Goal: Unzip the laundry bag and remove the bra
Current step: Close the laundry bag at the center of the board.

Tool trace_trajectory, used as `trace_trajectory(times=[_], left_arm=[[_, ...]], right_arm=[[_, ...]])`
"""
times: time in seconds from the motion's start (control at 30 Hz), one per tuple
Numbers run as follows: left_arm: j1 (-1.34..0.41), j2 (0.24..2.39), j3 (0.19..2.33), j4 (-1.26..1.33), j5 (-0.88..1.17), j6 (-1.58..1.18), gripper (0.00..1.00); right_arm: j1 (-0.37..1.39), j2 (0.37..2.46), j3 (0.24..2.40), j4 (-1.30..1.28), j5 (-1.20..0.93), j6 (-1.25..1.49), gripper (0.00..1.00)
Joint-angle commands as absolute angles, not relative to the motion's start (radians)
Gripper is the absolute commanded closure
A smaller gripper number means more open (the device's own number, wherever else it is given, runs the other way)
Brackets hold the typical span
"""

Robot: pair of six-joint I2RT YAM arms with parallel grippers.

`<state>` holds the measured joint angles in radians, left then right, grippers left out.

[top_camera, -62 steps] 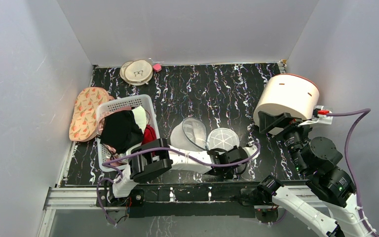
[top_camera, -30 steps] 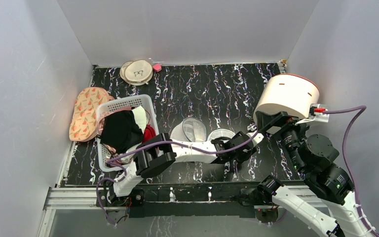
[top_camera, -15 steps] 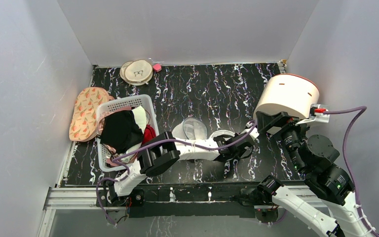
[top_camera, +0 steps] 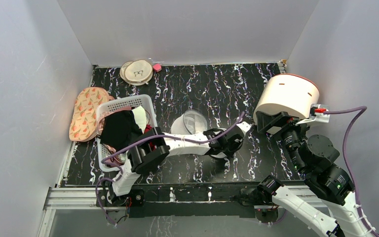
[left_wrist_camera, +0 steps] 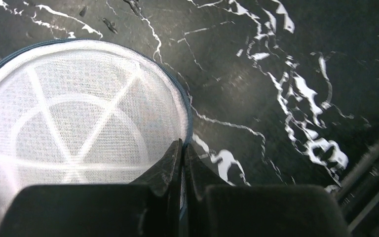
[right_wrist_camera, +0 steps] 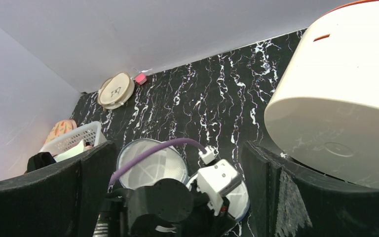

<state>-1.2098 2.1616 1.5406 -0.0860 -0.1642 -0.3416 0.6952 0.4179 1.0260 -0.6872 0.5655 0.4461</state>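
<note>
The left gripper point(left_wrist_camera: 182, 144) sits low over the black marbled table point(left_wrist_camera: 286, 59). Its two fingers point(left_wrist_camera: 164, 165) are pinched together on the dark zipper rim of the one bag point(left_wrist_camera: 74, 123). This bag is a white mesh pod lying open in two round halves. One half, ribbed like a wheel, spreads to the left of those fingers and meets them at the rim. The other half point(top_camera: 193, 122) lies just beyond and to their left, beside the first. What the mesh holds cannot be made out. To the right of the left fingers, well apart from the bag, is the right gripper point(right_wrist_camera: 177, 150). Its two fingers point(right_wrist_camera: 54, 197) are spread wide and grasp nothing. Just to the right of them and close by stands the one cream drum point(top_camera: 288, 96), though whether it touches them cannot be told. Well to the left of the left fingers is one white basket point(top_camera: 128, 102), heaped with clothes. A black piece point(top_camera: 121, 129) lies on top, with white, red point(top_camera: 149, 132) and pink pieces showing around it. One peach patterned pad point(top_camera: 84, 113) lies against the basket's far left side. Far beyond the left fingers and to their left, two beige discs point(top_camera: 137, 72) overlap at the back wall. One small pink thing point(top_camera: 156, 66) lies just to the right of the discs.
</note>
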Motion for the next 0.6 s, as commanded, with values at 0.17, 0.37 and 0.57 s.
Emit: trace_trajectory(times=[0.17,0.37,0.57], left_arm=[[-1.136,1.848,1.38,0.053,-0.006,-0.423,1.0],[-1.08,1.726,1.277,0.2,0.114,-0.512,1.0],[-1.049,1.622,1.184,0.388,0.193,-0.624,1.0]], right_arm=[[0.693,0.429,1.068,-0.62,0.561,0.447,0.02],[0.693,0.423,1.09,-0.595,0.554,0.447,0.02],[0.693,0.431,1.098,-0.594,0.555,0.444,0.02]])
